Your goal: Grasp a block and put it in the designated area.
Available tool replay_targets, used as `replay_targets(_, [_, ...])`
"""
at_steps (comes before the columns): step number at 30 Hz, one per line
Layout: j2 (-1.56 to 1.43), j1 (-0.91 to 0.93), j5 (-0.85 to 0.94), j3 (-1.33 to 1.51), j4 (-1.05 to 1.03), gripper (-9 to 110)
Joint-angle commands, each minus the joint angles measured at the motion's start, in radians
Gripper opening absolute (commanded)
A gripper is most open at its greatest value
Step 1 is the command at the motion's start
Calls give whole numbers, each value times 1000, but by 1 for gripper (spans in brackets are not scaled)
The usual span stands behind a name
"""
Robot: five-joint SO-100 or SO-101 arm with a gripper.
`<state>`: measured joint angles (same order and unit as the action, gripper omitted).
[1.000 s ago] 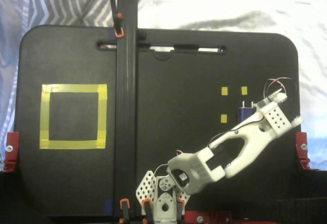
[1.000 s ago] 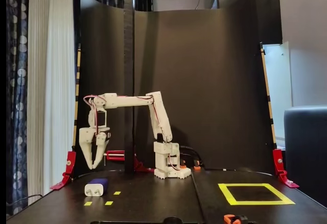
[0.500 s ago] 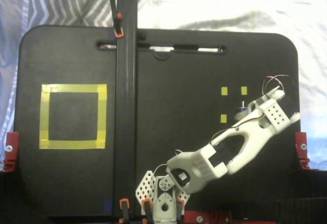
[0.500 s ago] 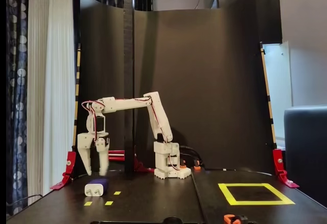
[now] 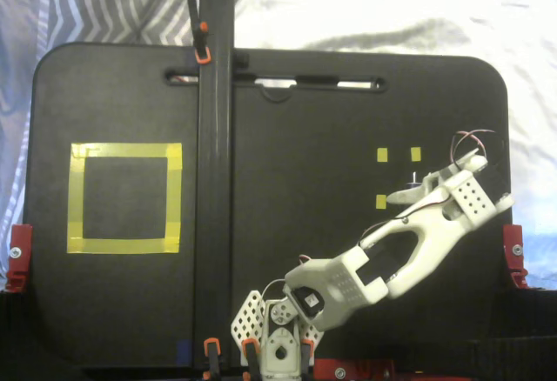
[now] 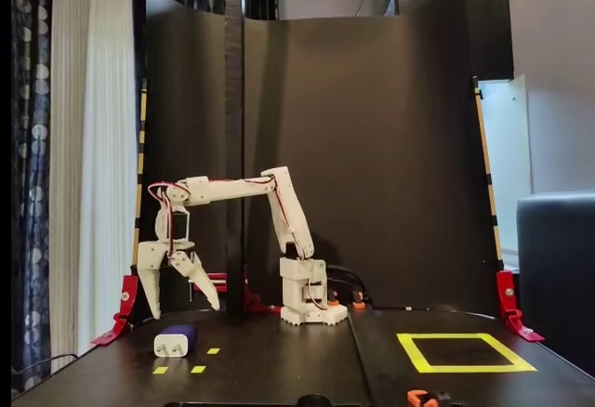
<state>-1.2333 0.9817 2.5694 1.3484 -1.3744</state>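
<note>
Block lies among small yellow markers near the black board's edge; above it the gripper hangs, fingers spread wide, seemingly lining up to straddle it.

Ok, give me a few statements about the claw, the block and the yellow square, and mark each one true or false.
1. The claw is open, its fingers spread wide. True.
2. The block lies inside the yellow square. False: it lies on the black board at the far side from the square, beside small yellow tape marks.
3. The claw grips the block. False: it hangs above the block, apart from it.
4. The yellow square has nothing inside it. True.
5. In the top-down fixed view the arm covers most of the block. True.
</note>
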Motion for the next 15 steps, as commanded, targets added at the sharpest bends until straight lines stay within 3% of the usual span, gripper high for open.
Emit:
replay_targets(1, [9, 12, -3, -37, 9, 43])
replay_targets(15, [153, 12, -6, -37, 121, 42])
